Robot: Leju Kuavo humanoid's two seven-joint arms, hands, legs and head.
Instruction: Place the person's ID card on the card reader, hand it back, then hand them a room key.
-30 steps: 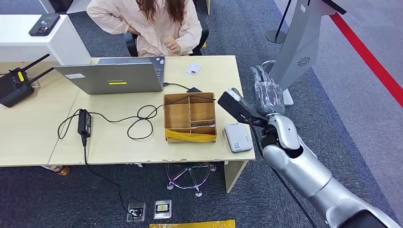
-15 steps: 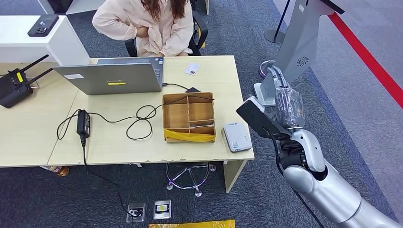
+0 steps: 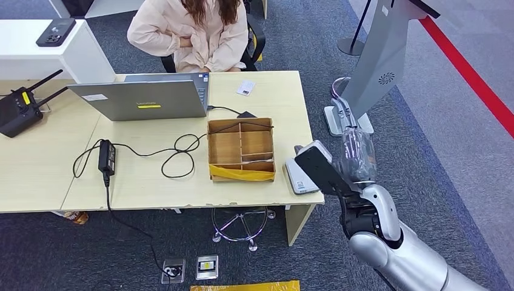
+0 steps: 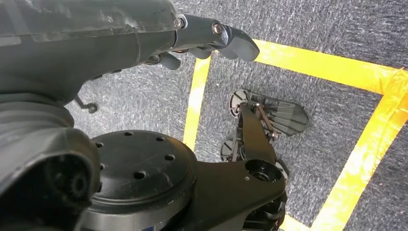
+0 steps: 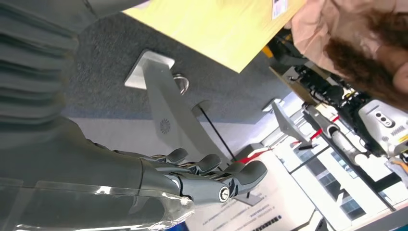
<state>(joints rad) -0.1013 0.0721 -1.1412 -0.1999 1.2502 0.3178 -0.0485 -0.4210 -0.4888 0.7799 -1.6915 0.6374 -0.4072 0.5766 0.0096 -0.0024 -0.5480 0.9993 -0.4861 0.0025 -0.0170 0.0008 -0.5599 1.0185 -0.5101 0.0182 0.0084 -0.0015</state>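
Observation:
A small white card point(image 3: 245, 88) lies on the far side of the desk point(image 3: 151, 182), in front of the seated person point(image 3: 197, 33). The white card reader point(image 3: 297, 177) sits at the desk's near right corner, partly hidden behind my right wrist. My right hand point(image 3: 354, 148) is raised just off the desk's right edge, level with the reader, its fingers point(image 5: 216, 178) stretched out and holding nothing. The card is far from it. My left hand point(image 4: 202, 41) hangs over the carpet, fingers loosely apart and empty.
A compartmented cardboard box point(image 3: 241, 149) stands left of the reader. Further left are a laptop point(image 3: 145, 97), a power adapter with looped cables point(image 3: 108, 154) and a black antenna device point(image 3: 18, 109). A grey kiosk stand point(image 3: 382, 54) rises to the right of the desk.
My right arm has drawn back from the desk's right side toward my body. The person has tucked both arms against their body.

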